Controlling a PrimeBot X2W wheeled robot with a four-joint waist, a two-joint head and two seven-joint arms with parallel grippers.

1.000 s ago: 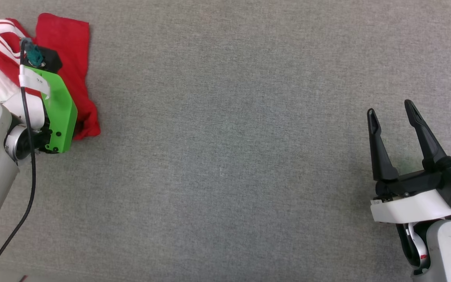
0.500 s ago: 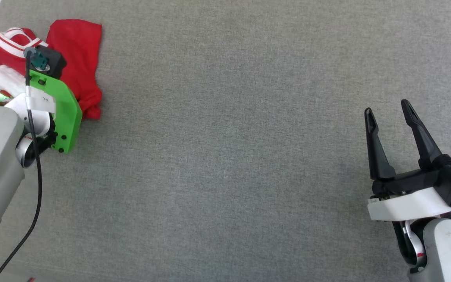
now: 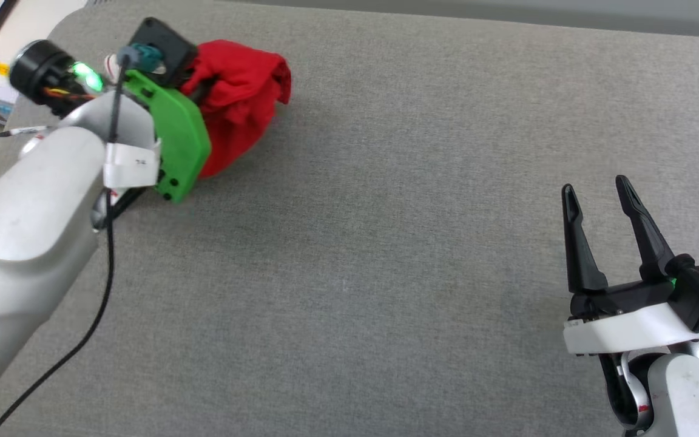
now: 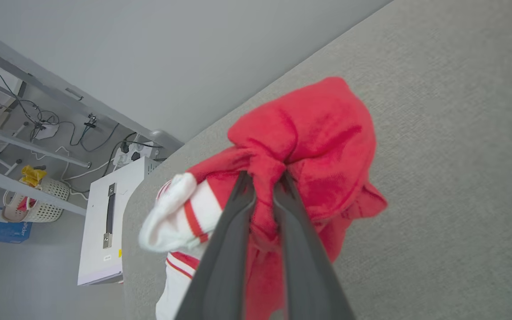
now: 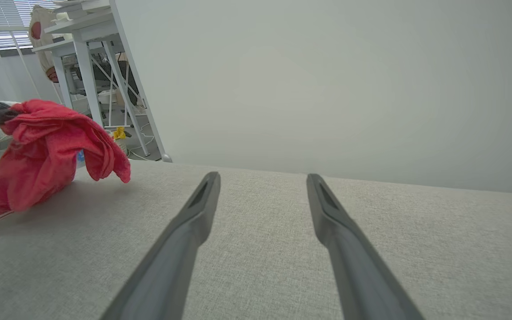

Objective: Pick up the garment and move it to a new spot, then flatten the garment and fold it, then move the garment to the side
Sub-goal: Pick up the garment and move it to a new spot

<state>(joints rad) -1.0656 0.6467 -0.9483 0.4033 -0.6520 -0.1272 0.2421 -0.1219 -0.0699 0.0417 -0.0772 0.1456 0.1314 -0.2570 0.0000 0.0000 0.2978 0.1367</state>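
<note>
At ten o'clock, left gripper point(image 4: 265, 179) was clamped on the bunched garment point(image 4: 320, 129) — right gripper point(image 3: 594, 185), four o'clock, stood wide, empty.

Soft cloth garment point(image 4: 322, 133); matt, woven grey tabletop point(image 3: 386, 243).

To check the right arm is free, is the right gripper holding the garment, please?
No, the right gripper stands open and empty, well apart from the garment.

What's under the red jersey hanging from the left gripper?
Grey fabric tabletop shows beneath the red jersey, which the left gripper pinches. Its lower end appears to rest there; the patch under that bunch is covered.
</note>
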